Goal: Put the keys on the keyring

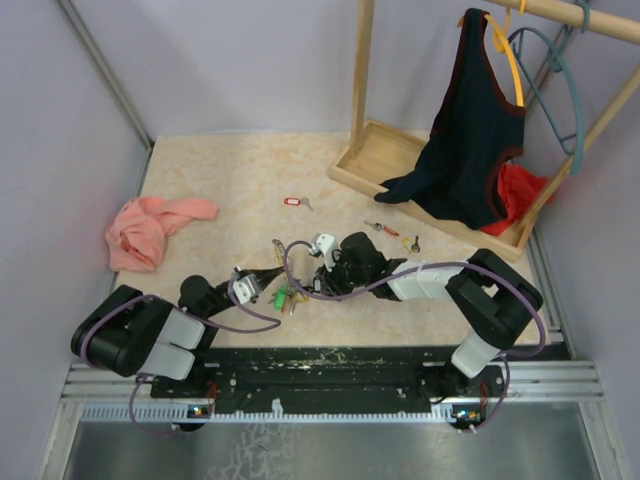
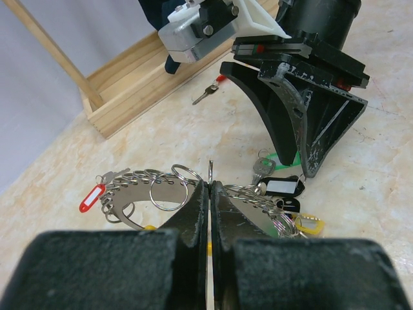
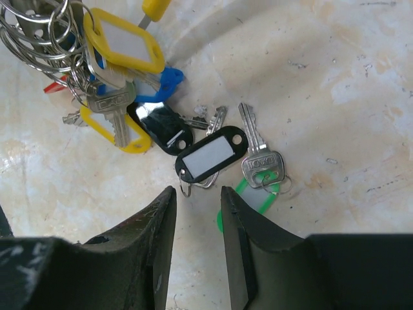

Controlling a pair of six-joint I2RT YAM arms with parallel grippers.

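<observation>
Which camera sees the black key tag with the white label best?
The right wrist view: the black tag lies flat and close, just ahead of the right fingers, label fully showing. The left wrist view shows the tag small and low among other keys. The top view makes it too tiny to pick out.
</observation>
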